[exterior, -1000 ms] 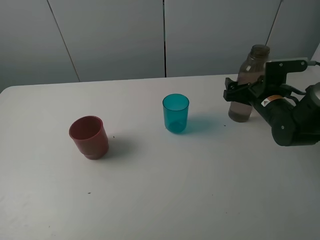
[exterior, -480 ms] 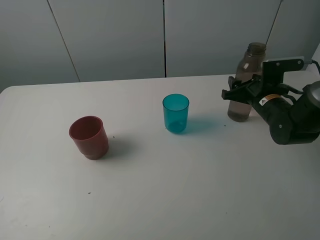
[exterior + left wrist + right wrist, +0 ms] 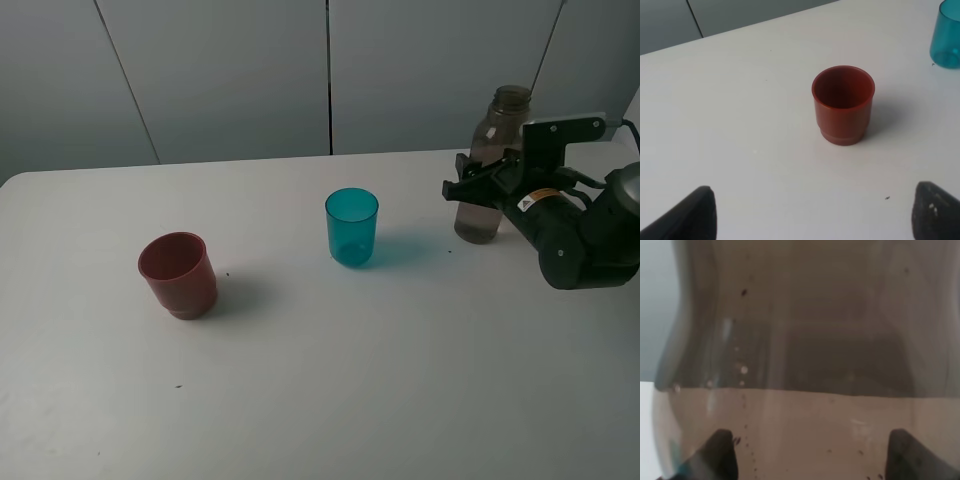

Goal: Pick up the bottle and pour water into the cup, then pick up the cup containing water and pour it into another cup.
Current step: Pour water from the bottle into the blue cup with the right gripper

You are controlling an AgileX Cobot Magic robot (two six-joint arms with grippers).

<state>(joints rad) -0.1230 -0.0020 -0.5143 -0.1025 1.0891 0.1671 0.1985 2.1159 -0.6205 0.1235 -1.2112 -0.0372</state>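
My right pincer (image 3: pixel 474 191), open a moment ago, now clamps the bottle (image 3: pixel 496 138) at the right of the frame, so the lift toward the cup (image 3: pixel 351 227) can follow.

counter (image 3: pixel 400 380): white, matte | bottle (image 3: pixel 499 140): upright on it, clamped between right fingers (image 3: pixel 466 188) | teal cup (image 3: pixel 351 227): upright, well clear of those fingers | red cup (image 3: pixel 178 275): upright, ahead of left fingers (image 3: pixel 695 215), apart | dark speck (image 3: pixel 887 198): between red cup and left fingers

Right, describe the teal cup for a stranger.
On the white table, near the middle, stands a small teal translucent plastic tumbler. A squat dull-red opaque cup sits left of it, a tall smoky-grey plastic bottle right. Only it is blue-green.
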